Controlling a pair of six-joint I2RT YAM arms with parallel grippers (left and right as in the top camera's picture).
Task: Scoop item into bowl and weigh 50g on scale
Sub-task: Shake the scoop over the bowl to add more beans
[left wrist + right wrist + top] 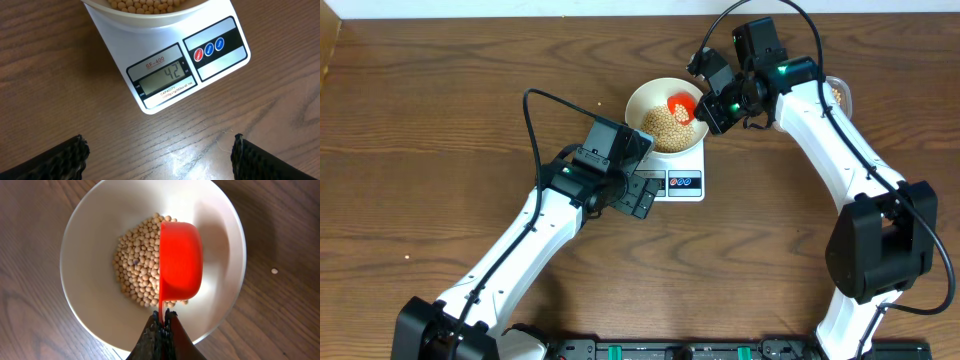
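The white bowl (652, 96) stands on the white scale (684, 183) and holds a heap of tan beans (665, 124). In the left wrist view the scale (167, 75) reads 42. My right gripper (712, 103) is shut on the handle of a red scoop (682, 106), tipped on its side over the beans. The right wrist view shows the scoop (179, 262) above the beans (137, 265) inside the bowl (95, 225), its handle between my fingers (162, 317). My left gripper (159, 150) is open and empty over bare wood in front of the scale.
A clear tub with more beans (838, 95) shows partly behind my right arm at the right. A single bean (274, 271) lies on the wood beside the bowl. A black cable (532, 120) loops over the table left of the bowl.
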